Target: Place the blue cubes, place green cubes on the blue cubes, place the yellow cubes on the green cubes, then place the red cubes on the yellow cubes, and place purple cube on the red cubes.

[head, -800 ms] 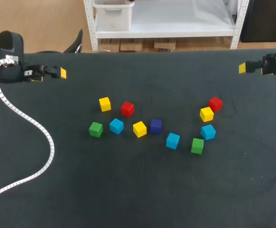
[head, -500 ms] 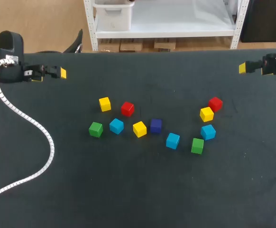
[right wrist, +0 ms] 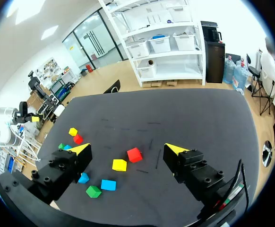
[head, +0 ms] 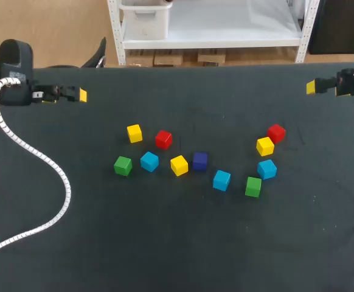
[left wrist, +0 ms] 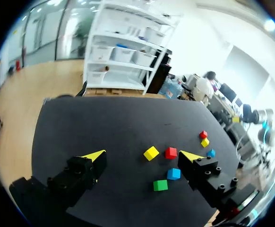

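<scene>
No readable text, labels or numbers (cubes all plain)

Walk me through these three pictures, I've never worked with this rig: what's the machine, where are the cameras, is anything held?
This is a two-armed robot at a black table. The square picture looks down from above and behind it; each round one comes from a camera on an arm's wrist, looking out between its two yellow-tipped fingers. The left gripper and right gripper hang near the table's far corners, open, holding nothing. Eleven cubes lie loose, none stacked: three blue cubes, two green cubes, three yellow cubes, two red cubes and one purple cube.
</scene>
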Robot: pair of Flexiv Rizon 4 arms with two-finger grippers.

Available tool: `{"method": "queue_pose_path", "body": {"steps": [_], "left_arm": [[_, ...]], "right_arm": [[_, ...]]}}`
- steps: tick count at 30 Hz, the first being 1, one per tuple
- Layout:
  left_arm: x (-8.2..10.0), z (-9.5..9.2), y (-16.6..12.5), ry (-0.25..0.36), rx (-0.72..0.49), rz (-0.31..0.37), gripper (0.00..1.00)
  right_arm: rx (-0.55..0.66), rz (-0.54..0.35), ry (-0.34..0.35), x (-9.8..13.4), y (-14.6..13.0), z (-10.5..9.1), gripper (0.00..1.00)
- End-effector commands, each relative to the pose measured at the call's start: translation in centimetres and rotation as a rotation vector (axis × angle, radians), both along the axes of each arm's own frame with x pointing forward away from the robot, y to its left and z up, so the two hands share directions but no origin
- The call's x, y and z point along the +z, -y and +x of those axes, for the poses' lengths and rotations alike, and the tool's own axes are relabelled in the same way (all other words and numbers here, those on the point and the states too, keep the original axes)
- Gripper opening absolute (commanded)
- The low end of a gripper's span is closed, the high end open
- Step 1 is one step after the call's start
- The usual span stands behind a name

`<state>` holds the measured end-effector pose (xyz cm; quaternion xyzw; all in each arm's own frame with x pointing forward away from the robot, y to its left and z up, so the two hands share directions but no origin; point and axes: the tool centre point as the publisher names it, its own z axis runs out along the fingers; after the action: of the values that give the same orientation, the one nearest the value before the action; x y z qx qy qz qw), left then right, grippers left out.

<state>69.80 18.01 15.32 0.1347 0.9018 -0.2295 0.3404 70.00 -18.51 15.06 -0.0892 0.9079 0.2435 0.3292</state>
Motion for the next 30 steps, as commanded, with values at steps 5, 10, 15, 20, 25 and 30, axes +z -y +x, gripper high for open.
{"method": "queue_pose_path", "body": {"steps": [5, 10, 15, 20, 25, 30], "left_arm": [[0.8, 0.2, 0.0, 0.19, -0.502, 0.333, 1.0], [1.2, -0.6, -0.2, 0.313, -0.853, 0.448, 1.0], [1.3, -1.2, -0.5, 0.382, -1.008, 0.507, 1.0], [1.3, -1.2, -0.5, 0.382, -1.008, 0.507, 1.0], [1.3, -1.2, -0.5, 0.382, -1.008, 0.507, 1.0], [0.9, -1.0, -0.2, 0.383, -1.07, 0.485, 1.0]], "right_arm": [[-0.003, -0.003, 0.0, 0.0, 0.0, -0.1, 1.0], [-0.003, -0.003, 0.0, 0.0, 0.0, -0.1, 1.0], [-0.003, -0.003, 0.0, 0.0, 0.0, -0.1, 1.0], [-0.003, -0.003, 0.0, 0.0, 0.0, -0.1, 1.0], [-0.003, -0.003, 0.0, 0.0, 0.0, -0.1, 1.0], [-0.003, -0.003, 0.0, 0.0, 0.0, -0.1, 1.0]]}}
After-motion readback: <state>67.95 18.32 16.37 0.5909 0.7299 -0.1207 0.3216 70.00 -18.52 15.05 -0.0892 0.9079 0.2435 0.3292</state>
